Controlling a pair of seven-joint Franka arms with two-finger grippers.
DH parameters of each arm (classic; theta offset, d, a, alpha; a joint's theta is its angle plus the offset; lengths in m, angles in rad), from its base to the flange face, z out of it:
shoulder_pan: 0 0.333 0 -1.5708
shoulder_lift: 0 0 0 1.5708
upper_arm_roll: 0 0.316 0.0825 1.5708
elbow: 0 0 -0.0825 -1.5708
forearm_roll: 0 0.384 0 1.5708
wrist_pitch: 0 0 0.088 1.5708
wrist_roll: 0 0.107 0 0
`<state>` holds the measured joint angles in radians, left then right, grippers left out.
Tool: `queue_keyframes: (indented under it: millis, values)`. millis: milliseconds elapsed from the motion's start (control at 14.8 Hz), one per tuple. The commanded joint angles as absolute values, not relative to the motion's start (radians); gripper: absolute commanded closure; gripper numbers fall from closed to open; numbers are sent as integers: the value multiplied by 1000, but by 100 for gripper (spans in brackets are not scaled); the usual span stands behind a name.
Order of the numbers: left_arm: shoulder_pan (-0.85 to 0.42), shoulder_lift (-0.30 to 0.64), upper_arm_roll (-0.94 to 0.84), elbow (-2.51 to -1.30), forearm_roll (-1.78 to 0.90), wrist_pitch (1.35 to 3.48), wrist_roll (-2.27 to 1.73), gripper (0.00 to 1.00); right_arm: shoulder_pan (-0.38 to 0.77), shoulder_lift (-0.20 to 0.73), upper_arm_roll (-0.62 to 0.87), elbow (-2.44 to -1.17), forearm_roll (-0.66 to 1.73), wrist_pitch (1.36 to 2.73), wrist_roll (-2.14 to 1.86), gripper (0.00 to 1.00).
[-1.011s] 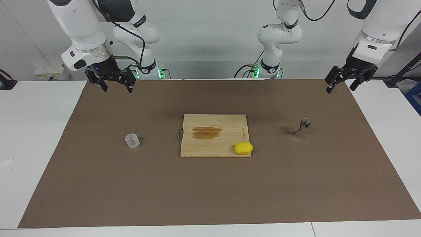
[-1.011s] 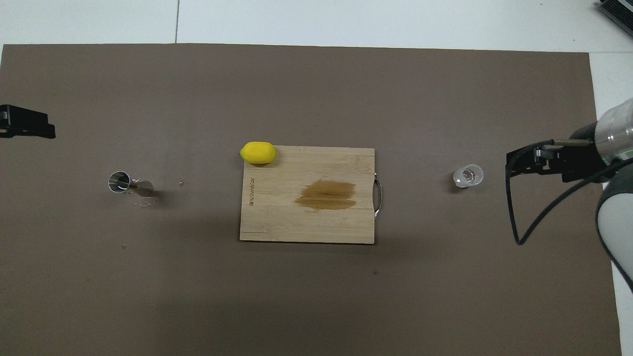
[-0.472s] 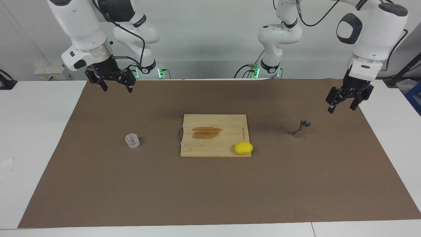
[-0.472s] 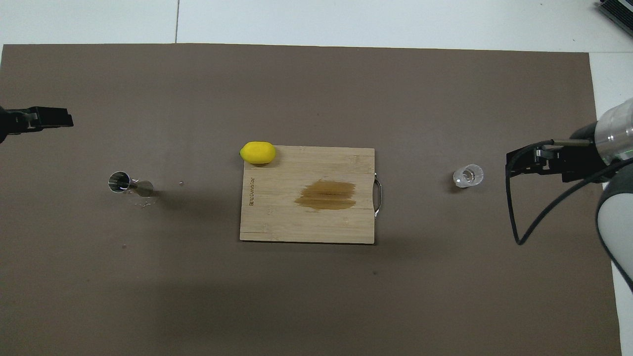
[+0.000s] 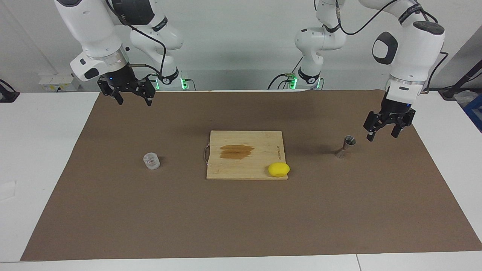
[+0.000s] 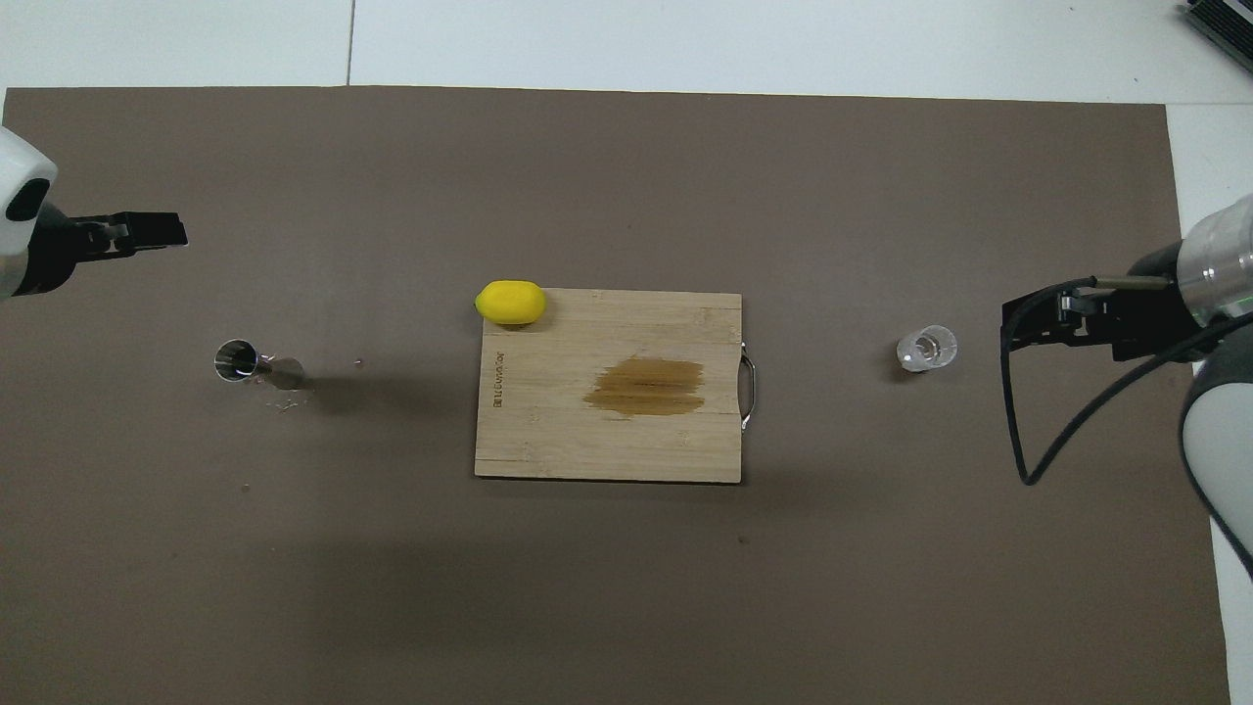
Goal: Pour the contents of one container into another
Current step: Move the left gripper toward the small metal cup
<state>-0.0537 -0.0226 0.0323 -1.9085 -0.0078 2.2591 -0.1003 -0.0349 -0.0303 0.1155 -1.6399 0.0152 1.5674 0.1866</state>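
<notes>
The small clear cup (image 5: 151,161) (image 6: 926,348) stands upright on the brown mat toward the right arm's end of the table. The grey steel hourglass jigger (image 5: 345,146) (image 6: 250,362) stands upright toward the left arm's end. My left gripper (image 5: 382,136) (image 6: 176,230) hangs open and empty over the mat beside the jigger, a short way from it and touching nothing. My right gripper (image 5: 134,101) (image 6: 1013,328) waits open and empty, raised over the mat's right end, well apart from the cup.
A wooden cutting board (image 5: 244,167) (image 6: 607,450) with a brown stain lies mid-table between cup and jigger. A yellow lemon (image 5: 279,169) (image 6: 510,302) rests at the board's corner toward the jigger. A few tiny specks dot the mat around the jigger's base.
The left arm has swung in and come down from the mat's corner toward the jigger, gripper still open. The right arm, cup, jigger and lemon have not moved.
</notes>
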Motion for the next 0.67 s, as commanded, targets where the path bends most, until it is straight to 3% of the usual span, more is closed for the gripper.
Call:
queue_keyframes:
  millis: [0,404,606]
  values:
    - [-71,-35,40,-1947,9,2318,-121,0,-51,-54,118,-1661,35,1559,166,0]
    - [-146,-57,25,-1928,9,2056,-115,0,-51,-54,118,-1661,35,1559,166,0]
    - [-205,-58,25,-1931,9,2036,-123,0,-51,-54,118,-1661,35,1559,166,0]
